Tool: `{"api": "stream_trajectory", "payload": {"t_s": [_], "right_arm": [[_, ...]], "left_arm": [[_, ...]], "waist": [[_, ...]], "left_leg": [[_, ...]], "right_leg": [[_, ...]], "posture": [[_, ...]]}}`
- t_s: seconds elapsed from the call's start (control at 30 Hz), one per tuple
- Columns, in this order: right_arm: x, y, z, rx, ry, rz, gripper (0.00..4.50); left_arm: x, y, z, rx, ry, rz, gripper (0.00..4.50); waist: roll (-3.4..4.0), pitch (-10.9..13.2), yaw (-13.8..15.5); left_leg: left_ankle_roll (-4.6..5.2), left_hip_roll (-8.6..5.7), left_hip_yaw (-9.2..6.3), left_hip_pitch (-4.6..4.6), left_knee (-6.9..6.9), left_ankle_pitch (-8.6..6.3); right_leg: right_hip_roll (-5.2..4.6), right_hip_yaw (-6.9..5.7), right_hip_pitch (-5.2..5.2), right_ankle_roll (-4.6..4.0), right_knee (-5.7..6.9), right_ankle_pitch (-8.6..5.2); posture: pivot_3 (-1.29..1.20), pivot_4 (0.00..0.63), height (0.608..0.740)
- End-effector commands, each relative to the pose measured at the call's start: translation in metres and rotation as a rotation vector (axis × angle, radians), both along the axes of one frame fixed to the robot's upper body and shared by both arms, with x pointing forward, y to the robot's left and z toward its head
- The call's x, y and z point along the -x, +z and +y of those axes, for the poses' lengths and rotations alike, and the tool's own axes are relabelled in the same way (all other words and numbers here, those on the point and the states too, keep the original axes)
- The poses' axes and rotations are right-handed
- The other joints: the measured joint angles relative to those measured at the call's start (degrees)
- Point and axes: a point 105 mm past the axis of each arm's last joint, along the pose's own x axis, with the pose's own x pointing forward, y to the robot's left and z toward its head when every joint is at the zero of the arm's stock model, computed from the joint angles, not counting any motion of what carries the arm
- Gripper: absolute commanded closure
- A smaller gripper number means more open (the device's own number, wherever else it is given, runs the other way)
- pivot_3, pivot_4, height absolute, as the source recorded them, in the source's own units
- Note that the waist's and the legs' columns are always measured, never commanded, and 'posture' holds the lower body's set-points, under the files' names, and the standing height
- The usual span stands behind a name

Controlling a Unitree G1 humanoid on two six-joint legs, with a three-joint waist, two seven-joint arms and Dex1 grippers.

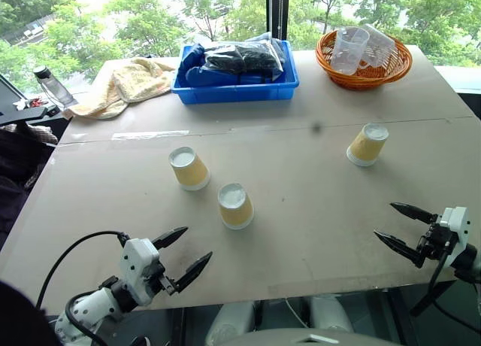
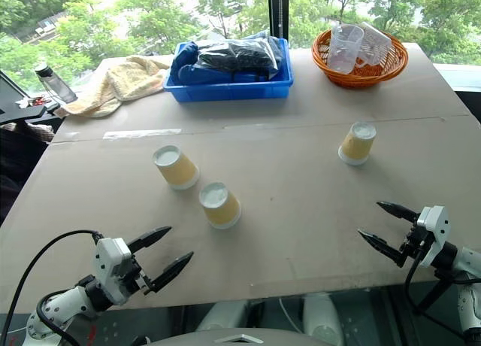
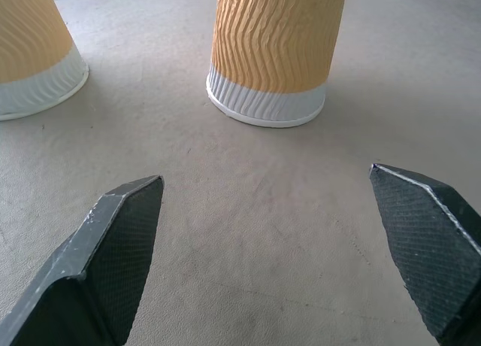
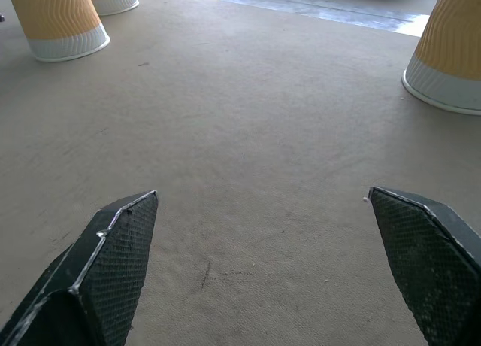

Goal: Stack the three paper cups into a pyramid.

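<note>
At the upper left of the frame a clear plastic bottle with a dark cap stands near the edge of the wide beige desk, and just to the right of it lies a crumpled pale yellow towel. In the lower left corner the left claw hangs over the near edge of the desk with its two black fingers spread wide and nothing between them. A little above it, left of the middle of the frame, two of the small yellow-tan paper cups stand upside down on their white rims: the left paper cup and, near it to the lower right but not touching, the middle paper cup. In the left wrist view this middle cup stands directly ahead of the spread fingers. At the top centre a blue rectangular plastic tray holds blue and black plastic bags. At the upper right an orange woven basket holds clear plastic measuring cups. Below it the right paper cup stands upside down, well apart from the other two. In the lower right the right claw is also spread wide and empty.
</note>
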Motion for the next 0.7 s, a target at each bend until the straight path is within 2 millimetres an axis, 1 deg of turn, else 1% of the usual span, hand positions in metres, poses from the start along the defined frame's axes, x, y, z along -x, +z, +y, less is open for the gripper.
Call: {"api": "stream_trajectory", "payload": {"t_s": [0.03, 0.13, 0.57, 0.7], "right_arm": [[0.0, 0.012, 0.006, 0.017, 0.038, -0.046, 0.06], [-0.003, 0.013, 0.004, -0.016, 0.013, -0.046, 0.06], [-0.002, 0.014, 0.003, -0.015, 0.007, -0.048, 0.06], [-0.001, 0.014, 0.004, -0.012, 0.011, -0.052, 0.06]], "left_arm": [[0.0, 0.007, 0.002, -0.014, -0.005, -0.033, 0.0], [0.0, 0.007, 0.001, -0.002, -0.016, -0.03, 0.0], [-0.007, 0.01, -0.005, 0.018, -0.04, -0.046, 0.0], [-0.012, 0.013, -0.006, 0.009, -0.054, -0.064, 0.0]], "waist": [[0.0, 0.0, 0.0], [0.0, 0.0, 0.0], [0.01, 0.0, 0.0], [0.0, 0.0, 0.0]], "left_leg": [[0.0, 0.0, 0.0, 0.0, 0.0, 0.0], [0.0, 0.0, 0.0, 0.0, 0.0, 0.0], [-0.01, 0.0, 0.0, 0.01, 0.0, 0.01], [-0.02, 0.0, 0.0, 0.01, 0.0, 0.01]], "right_leg": [[0.0, 0.0, 0.0, 0.0, 0.0, 0.0], [0.0, 0.0, 0.0, 0.0, 0.0, 0.0], [0.0, 0.0, 0.0, 0.0, 0.0, 0.0], [0.01, 0.0, 0.0, 0.0, 0.01, 0.0]], "posture": [[0.0, 0.15, 0.74], [0.0, 0.15, 0.74], [0.0, 0.15, 0.74], [0.0, 0.15, 0.74]]}}
